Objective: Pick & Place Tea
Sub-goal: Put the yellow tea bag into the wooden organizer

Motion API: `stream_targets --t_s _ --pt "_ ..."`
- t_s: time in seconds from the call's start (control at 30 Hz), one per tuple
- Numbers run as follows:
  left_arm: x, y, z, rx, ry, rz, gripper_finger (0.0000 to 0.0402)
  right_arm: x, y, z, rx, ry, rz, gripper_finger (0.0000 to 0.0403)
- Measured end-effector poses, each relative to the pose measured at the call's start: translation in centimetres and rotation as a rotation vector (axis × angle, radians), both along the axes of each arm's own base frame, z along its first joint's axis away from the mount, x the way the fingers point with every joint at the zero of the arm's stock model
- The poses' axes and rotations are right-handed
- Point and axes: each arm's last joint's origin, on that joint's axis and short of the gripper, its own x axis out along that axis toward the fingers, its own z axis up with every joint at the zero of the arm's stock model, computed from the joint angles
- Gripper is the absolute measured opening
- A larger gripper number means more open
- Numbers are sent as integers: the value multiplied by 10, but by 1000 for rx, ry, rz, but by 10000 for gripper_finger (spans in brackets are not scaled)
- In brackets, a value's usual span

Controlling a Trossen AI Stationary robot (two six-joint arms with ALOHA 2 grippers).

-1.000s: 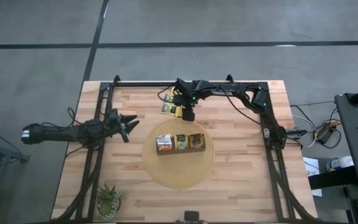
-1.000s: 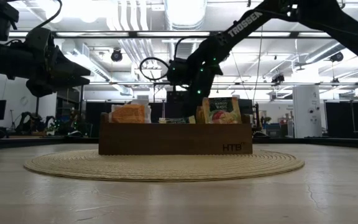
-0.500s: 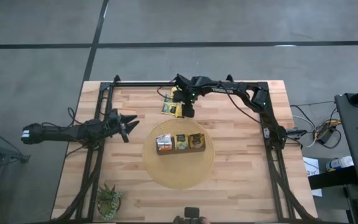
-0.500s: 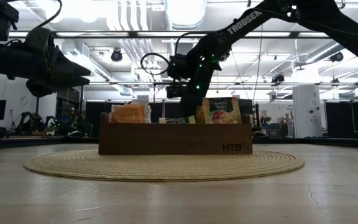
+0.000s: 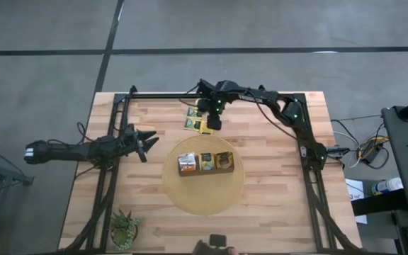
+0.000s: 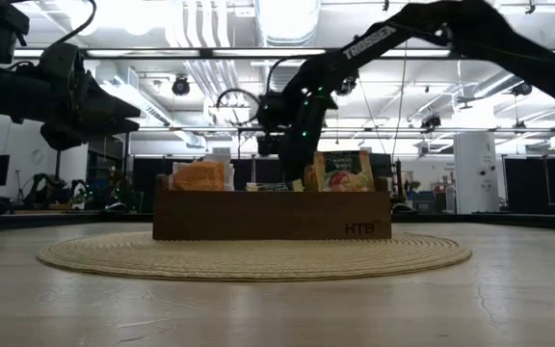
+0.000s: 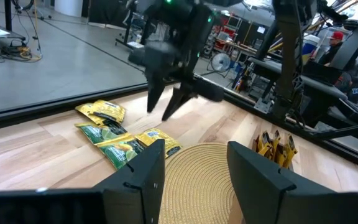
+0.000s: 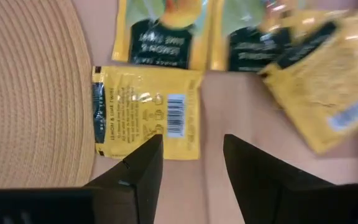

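Several loose tea sachets (image 5: 193, 122) lie flat on the wood by the far edge, just beyond the round woven mat (image 5: 202, 197). The right wrist view shows a yellow sachet (image 8: 146, 114) at the mat's rim, with other sachets (image 8: 166, 32) past it. My right gripper (image 8: 193, 167) hangs open above them, touching nothing, and it also shows in the left wrist view (image 7: 166, 114). The brown box (image 5: 205, 163) on the mat holds upright orange, yellow and dark sachets (image 6: 198, 176). My left gripper (image 5: 148, 144) waits open, left of the mat.
The mat and box fill the table's middle. A small potted plant (image 5: 125, 227) stands at the near left corner. The black frame rails (image 5: 112, 177) run along the left, right and far sides. A dark object and a hand (image 5: 217, 245) show at the near edge.
My right gripper has shifted and risen slightly and still stands over the loose sachets. The sachets and the box have stayed where they were.
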Motion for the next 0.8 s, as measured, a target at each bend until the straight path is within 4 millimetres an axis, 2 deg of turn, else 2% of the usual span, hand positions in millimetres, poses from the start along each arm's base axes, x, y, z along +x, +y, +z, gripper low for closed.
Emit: stream_targets --t_s 0.13,0.3,0.5,0.7,0.8 --pt "0 0 0 0 0 0 167 11 0 -15 21 70 21 167" --pt "0 0 0 0 1 0 167 19 -5 -3 -15 102 19 167" --pt "0 0 0 0 1 0 167 21 -5 -12 17 159 60 167" --pt "0 0 0 0 1 -1 167 22 -9 -1 -10 127 68 167" --pt "0 0 0 0 1 0 167 24 -16 13 -54 58 56 167"
